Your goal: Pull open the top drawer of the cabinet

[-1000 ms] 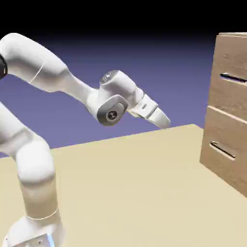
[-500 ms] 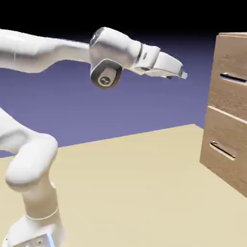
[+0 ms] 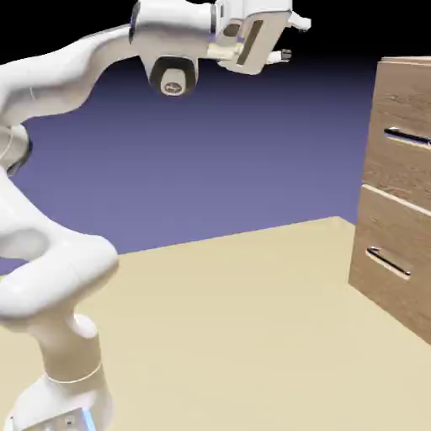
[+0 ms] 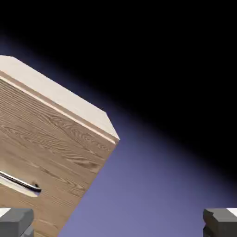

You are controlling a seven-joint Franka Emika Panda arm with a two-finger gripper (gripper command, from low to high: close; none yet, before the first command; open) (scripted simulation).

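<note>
Rising, within the last second, from mid-height to the upper middle of the frame in the exterior view, with gripper (image 3: 295,39) now above the level of the top drawer's handle (image 3: 407,135). Turned, too, with fingers spread well apart and clamped on nothing. Still shut at the upper right: top drawer (image 3: 404,105), same place as before, in cabinet (image 3: 364,187). In the hand view, showing the cabinet's top corner at the left, tilted, with the handle's end at the lower left edge and finger tips far apart in the bottom corners. Closer to the right height, then, but too high and off to one side; likely needing to come down, level out and line up with the handle before reaching forward.
</note>
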